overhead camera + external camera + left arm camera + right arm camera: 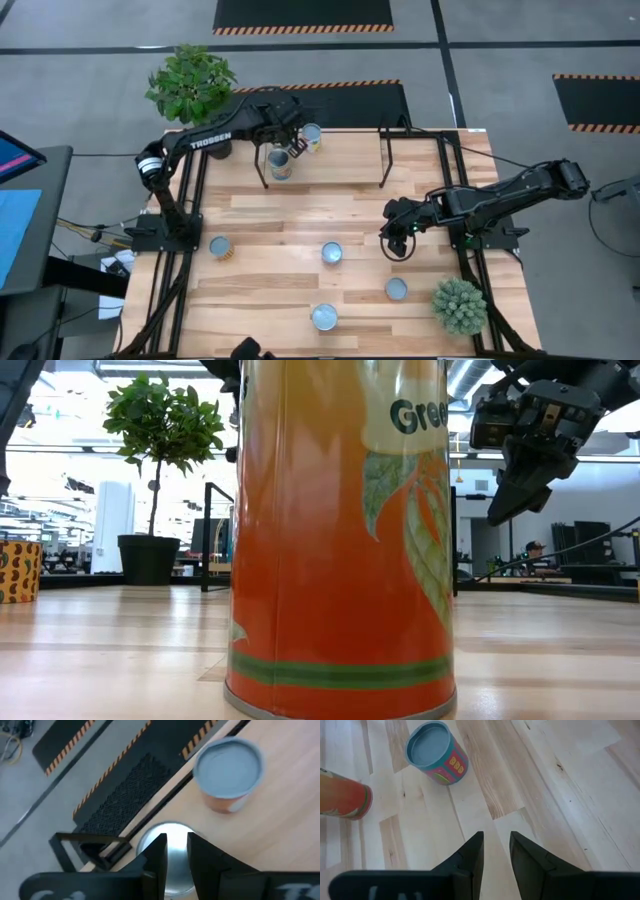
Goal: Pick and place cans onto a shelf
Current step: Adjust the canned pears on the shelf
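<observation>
My left gripper (287, 152) reaches over the shelf (420, 150) at the table's far side. It stands above a silvery-topped can (167, 832) near the board's far edge, its fingers close together and far narrower than the can. A second can (228, 770), grey top and orange label, stands on the board beside it. My right gripper (392, 232) is open and empty above bare table at the right and also shows in the low view (505, 500). Several cans stand on the table, among them a blue-topped one (437, 752) and an orange one (340, 540). My left gripper points down over the round top (150, 836) of the silvery can, which stands upright on the shelf board. The can's top shows between and on both sides of the fingers (157, 852). Whether they touch it, I cannot tell.
A potted plant (190, 85) stands at the far left corner and a small round plant (460, 305) at the near right. Loose cans stand at the left (219, 247), the middle (331, 253) and toward the near edge (396, 289), (323, 317). The shelf's thin black legs (385, 170) stand on the table.
</observation>
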